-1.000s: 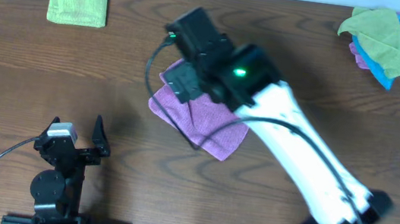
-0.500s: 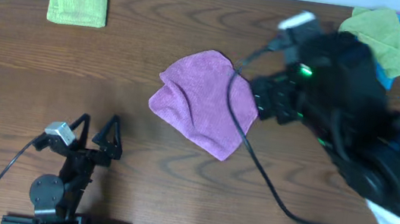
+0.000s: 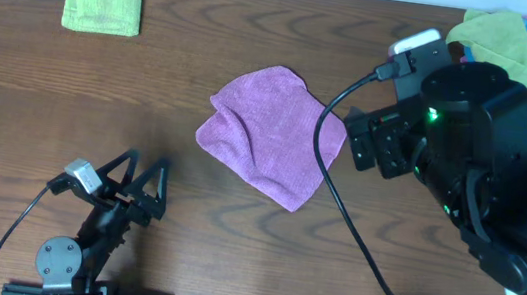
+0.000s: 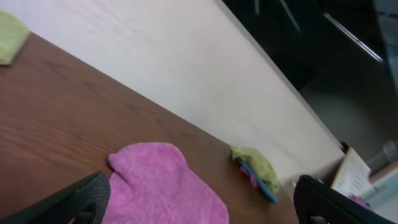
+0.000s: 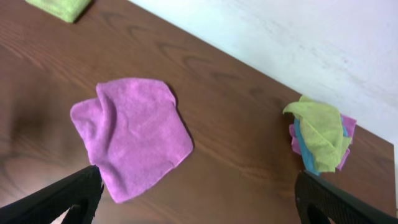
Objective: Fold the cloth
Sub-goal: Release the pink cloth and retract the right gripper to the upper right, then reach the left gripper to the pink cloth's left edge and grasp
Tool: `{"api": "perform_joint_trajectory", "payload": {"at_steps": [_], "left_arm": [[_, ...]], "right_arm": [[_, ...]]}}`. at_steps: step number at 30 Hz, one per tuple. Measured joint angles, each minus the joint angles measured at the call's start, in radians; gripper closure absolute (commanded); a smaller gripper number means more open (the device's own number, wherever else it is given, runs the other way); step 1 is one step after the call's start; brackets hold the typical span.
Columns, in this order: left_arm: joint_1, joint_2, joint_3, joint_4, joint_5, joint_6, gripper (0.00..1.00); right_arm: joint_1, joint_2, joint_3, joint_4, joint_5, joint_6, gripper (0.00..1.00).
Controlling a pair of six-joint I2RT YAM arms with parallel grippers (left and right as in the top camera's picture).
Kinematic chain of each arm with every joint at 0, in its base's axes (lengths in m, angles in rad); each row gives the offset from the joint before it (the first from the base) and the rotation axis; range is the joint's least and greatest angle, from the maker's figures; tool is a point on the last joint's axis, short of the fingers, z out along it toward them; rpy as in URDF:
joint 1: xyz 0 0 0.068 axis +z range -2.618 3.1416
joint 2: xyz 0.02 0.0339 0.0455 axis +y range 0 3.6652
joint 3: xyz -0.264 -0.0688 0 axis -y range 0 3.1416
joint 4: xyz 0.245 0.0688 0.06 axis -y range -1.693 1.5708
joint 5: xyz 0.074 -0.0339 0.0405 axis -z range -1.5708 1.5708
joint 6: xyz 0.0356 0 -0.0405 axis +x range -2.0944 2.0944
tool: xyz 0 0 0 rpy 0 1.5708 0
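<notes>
The lilac-purple cloth (image 3: 270, 133) lies spread on the wooden table near its middle, with a rumple along its left side. No gripper touches it. My right gripper (image 3: 369, 145) hovers high just right of the cloth, open. In the right wrist view the cloth (image 5: 134, 134) lies below and left, between the wide-apart fingers of that gripper (image 5: 199, 205). My left gripper (image 3: 144, 178) stands open near the front left, short of the cloth. The left wrist view shows the cloth (image 4: 165, 186) ahead between this gripper's (image 4: 205, 208) fingers.
A folded yellow-green cloth (image 3: 104, 4) lies at the back left. A pile of green, blue and purple cloths (image 3: 502, 51) sits at the back right corner, also seen as a pile (image 5: 317, 134) in the right wrist view. The right arm's black cable (image 3: 337, 207) hangs over the table.
The right arm has swung from above the cloth to its right side, uncovering the cloth. The left gripper has shifted slightly right and forward. Both stay open.
</notes>
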Motion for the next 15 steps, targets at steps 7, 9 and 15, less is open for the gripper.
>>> {"api": "perform_joint_trajectory", "payload": {"at_steps": [7, 9, 15], "left_arm": [[-0.063, 0.208, 0.043, 0.034, 0.013, 0.081, 0.04], [-0.082, 0.306, 0.092, 0.028, 0.013, 0.121, 0.04], [-0.158, 0.704, 0.334, -0.032, 0.022, 0.29, 0.03]], "right_arm": [[0.0, 0.032, 0.0, 0.02, 0.0, 0.0, 0.01], [0.0, 0.049, 0.0, 0.023, 0.0, 0.0, 0.01], [-0.003, 0.068, -0.001, 0.004, 0.021, 0.001, 0.01]]}}
